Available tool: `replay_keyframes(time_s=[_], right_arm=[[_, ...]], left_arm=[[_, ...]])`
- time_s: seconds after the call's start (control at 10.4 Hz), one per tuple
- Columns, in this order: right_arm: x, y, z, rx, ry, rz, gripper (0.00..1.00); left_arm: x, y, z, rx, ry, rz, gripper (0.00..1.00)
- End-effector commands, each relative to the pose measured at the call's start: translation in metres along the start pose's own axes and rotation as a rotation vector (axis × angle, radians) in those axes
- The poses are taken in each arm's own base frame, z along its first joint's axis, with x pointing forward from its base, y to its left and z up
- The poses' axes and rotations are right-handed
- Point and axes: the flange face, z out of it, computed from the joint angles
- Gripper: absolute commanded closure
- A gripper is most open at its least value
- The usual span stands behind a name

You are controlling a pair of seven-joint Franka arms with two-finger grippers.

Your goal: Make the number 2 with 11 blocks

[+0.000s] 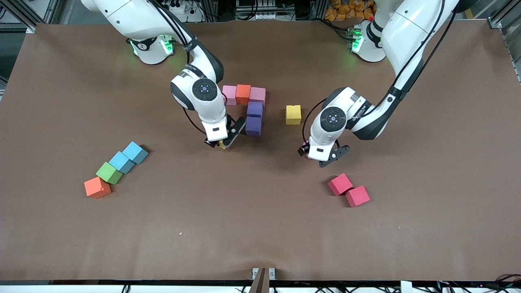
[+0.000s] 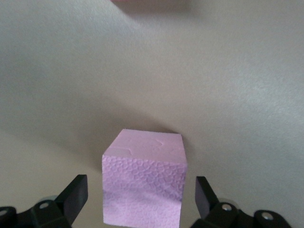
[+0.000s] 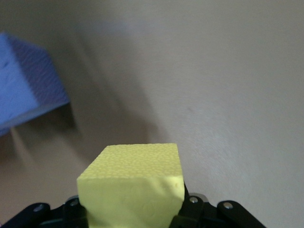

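A row of pink [image 1: 230,94], orange [image 1: 243,93] and pink [image 1: 257,95] blocks lies mid-table. Two purple blocks [image 1: 255,109] [image 1: 253,126] run from its end toward the front camera. My right gripper [image 1: 223,140] [image 3: 133,204] is shut on a yellow block [image 3: 130,185] [image 1: 222,145], low over the table beside the nearer purple block [image 3: 23,90]. My left gripper [image 1: 323,156] [image 2: 140,186] is open above a pink block [image 2: 145,183] standing on the table. Its fingers [image 2: 76,190] are clear of the block's sides.
A second yellow block [image 1: 293,114] stands between the two arms. Two red blocks [image 1: 340,184] [image 1: 357,195] lie nearer the front camera than the left gripper. Toward the right arm's end lie two light blue blocks [image 1: 135,152] [image 1: 121,162], a green cube [image 1: 109,173] and an orange block [image 1: 97,187].
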Motion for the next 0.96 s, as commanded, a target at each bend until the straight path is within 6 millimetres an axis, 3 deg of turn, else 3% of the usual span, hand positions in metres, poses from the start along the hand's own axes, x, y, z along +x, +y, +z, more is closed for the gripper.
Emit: replay_keyframes(time_s=[0.0,0.19,0.29,0.38,0.48,0.86], right_arm=[[-0.007,-0.007,0.005,-0.005,-0.002,-0.217,0.97],[0.000,-0.033,0.015,0.016,0.003,-0.272,0.97],[0.004,-0.043,0.018,0.017,0.033,-0.288,0.97],[0.009,-0.055,0.023,0.022,0.040,-0.313,0.97],[0.010,-0.057,0.031,0.033,0.040,-0.316,0.97],[0.010,-0.060,0.036,0.039,0.043,-0.331,0.97]], left_arm=[[-0.005,0.004,0.008,-0.008,0.021,0.022,0.00],[-0.001,0.003,0.007,-0.010,0.025,0.027,0.02],[0.002,0.002,0.007,-0.011,0.026,0.024,0.31],[0.004,0.001,0.004,-0.015,0.029,0.020,0.52],[0.005,0.001,0.002,-0.016,0.032,0.017,0.59],[0.018,0.000,-0.027,-0.048,0.053,-0.031,0.59]])
